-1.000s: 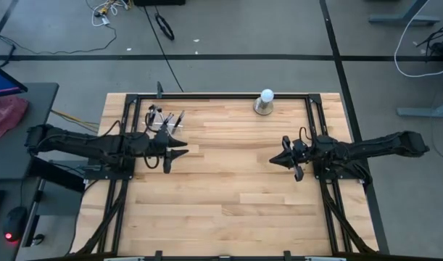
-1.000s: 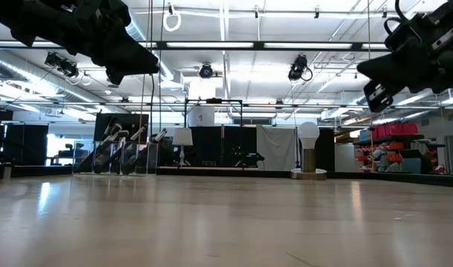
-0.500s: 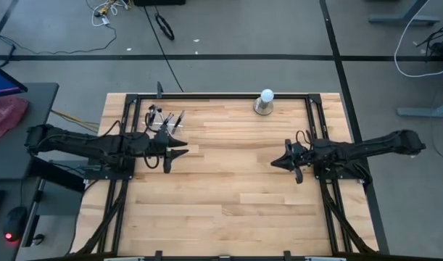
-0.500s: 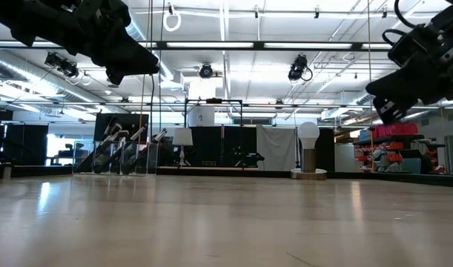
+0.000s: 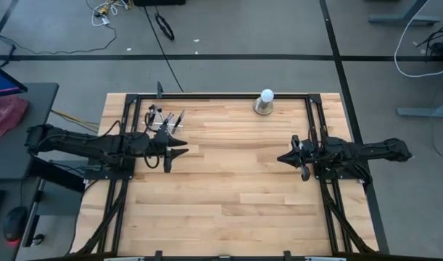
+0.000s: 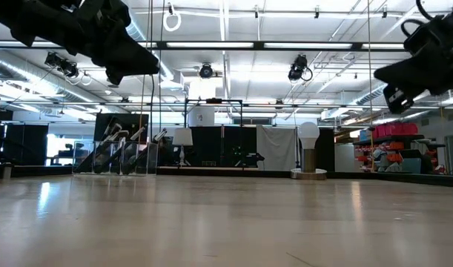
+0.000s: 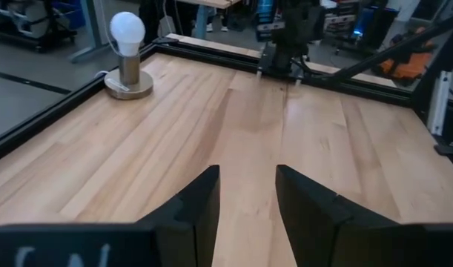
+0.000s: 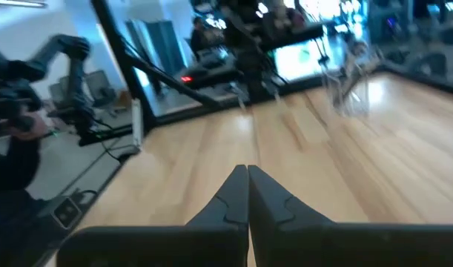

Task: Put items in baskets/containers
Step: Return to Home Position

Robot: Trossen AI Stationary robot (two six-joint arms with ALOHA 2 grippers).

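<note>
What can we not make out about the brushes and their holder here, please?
Brush count: brushes too small and bunched, high view.
Compartments: clear holder too far off in the low view to tell which slot holds which brush.
Left wrist view: holder outside the frame.
Right wrist view: holder only a faint shape.

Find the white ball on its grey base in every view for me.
High view: white ball at the table's far edge, right of centre.
Low view: far back, right of centre.
Left wrist view: by the black edge rail, beyond the left gripper.
Right wrist view: not in it.
Shared landmark: the clear holder, left of the ball in high and low views.
</note>
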